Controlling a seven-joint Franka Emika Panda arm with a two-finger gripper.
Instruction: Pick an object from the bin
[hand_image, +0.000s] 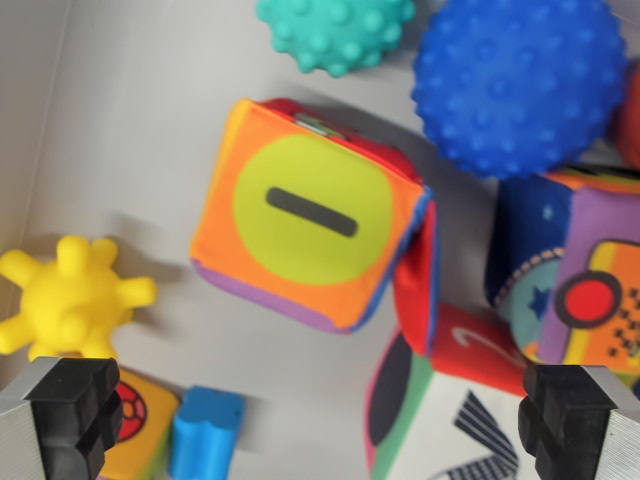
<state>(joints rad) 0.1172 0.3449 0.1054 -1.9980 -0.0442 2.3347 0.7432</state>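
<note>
A: What is being seen in the wrist view?

B: The bin floor (130, 150) is being viewed from above. The gripper (320, 420) is being held spread wide, nothing between the pads; one black fingertip (75, 415) is showing at the bottom left corner, the other at the bottom right.

A: Target candidates?

B: An orange soft cube (310, 225) is being shown mid-frame, its top face carrying a green circle with a dark bar (a minus sign). It is sitting tilted, apart from both fingers. A red soft piece (415, 285) is being pressed against its right edge.

A: Rest of the clutter?

B: A yellow spiky ball (75, 298) is lying at the left, just above the left fingertip. A blue block (205, 432) is lying bottom centre. A teal knobby ball (335, 30) and a blue knobby ball (520, 80) are being seen at the top. A blue-and-purple patterned cube (570, 280) is sitting at the right.
</note>
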